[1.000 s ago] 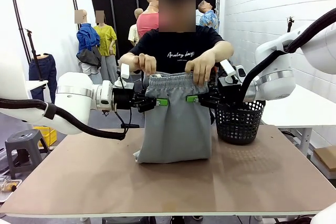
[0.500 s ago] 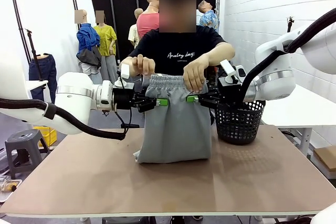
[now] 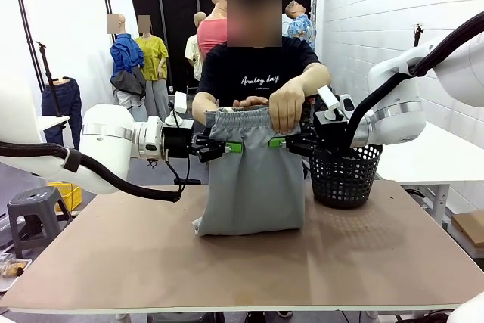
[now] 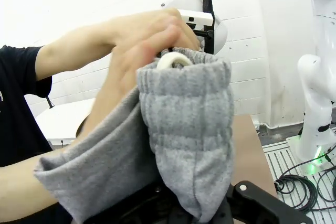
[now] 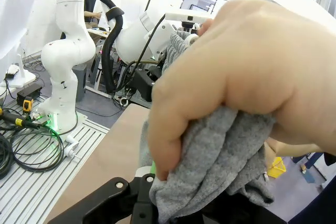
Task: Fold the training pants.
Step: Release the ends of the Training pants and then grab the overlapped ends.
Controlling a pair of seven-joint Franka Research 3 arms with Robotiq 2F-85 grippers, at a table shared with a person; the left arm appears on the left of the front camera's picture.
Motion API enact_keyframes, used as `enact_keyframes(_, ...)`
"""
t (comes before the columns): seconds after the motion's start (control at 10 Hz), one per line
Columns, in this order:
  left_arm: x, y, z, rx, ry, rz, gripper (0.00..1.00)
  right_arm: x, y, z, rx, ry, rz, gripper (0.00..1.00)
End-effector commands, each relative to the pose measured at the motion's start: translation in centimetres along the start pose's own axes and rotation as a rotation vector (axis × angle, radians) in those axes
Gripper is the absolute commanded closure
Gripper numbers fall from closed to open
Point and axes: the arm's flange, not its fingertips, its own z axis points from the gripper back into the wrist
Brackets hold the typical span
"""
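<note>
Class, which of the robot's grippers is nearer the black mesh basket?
Right. The right gripper pinches the training pants close beside the basket; the left gripper holds their opposite side, farther away.

My left arm [image 3: 113, 141] and my right arm [image 3: 397, 104] wear glossy white rounded shells, each with a silver band [image 3: 106, 132] a little behind the wrist. A thick black cable [image 3: 121, 179] trails back from each hand along the arm. My left gripper [image 3: 231, 147] and right gripper [image 3: 278, 142] are black with green pads [image 3: 236, 147] at the tips. A small white camera box [image 3: 180, 102] sits above each wrist, and a round screw hole [image 4: 242, 187] marks the black link at my left fingers' base.
</note>
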Motion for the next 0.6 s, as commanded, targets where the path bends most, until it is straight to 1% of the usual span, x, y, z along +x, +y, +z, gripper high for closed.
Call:
enact_keyframes(0.0, 0.30, -0.04, -0.03, 0.006, -0.004, -0.008, 1.00, -0.03, 0.29, -0.06, 0.009, -0.013, 0.010, 1.00)
enact_keyframes(0.5, 0.30, -0.04, -0.03, 0.006, -0.004, -0.008, 1.00, -0.03, 0.29, -0.06, 0.009, -0.013, 0.010, 1.00)
